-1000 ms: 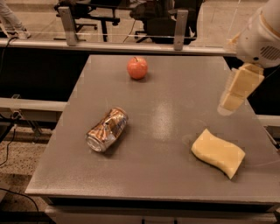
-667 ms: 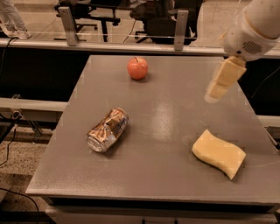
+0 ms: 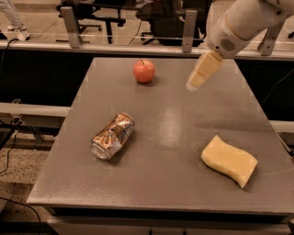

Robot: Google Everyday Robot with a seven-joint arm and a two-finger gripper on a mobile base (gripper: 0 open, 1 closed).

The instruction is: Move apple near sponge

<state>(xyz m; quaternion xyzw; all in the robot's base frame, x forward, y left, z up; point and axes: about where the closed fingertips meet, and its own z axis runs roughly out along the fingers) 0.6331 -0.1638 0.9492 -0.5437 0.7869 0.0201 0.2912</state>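
Apple [image 3: 144,71], camera view: far side of the surface [image 3: 161,193], well apart from the sponge [image 3: 229,160] at near right. Hand [image 3: 195,81] hovers right of the apple, carrying nothing; spread or pressed together, can't tell. Step looks like the reach. Next: lower over the apple, grasp. Crushed can [image 3: 112,136]: no readable label.

This looks like an office-style robot lab. Beyond the grey counter [image 3: 161,193], along the top of the frame, wheeled office chairs [image 3: 98,13] stand behind a metal rail [image 3: 138,47] carried on upright posts [image 3: 70,25]. At the upper left a person's shoe [image 3: 17,33] shows. Black cables [image 3: 10,146] trail over the speckled floor [image 3: 25,172] at the left edge. The robot's gripper [image 3: 194,84] hangs above the counter in the upper right of the frame.
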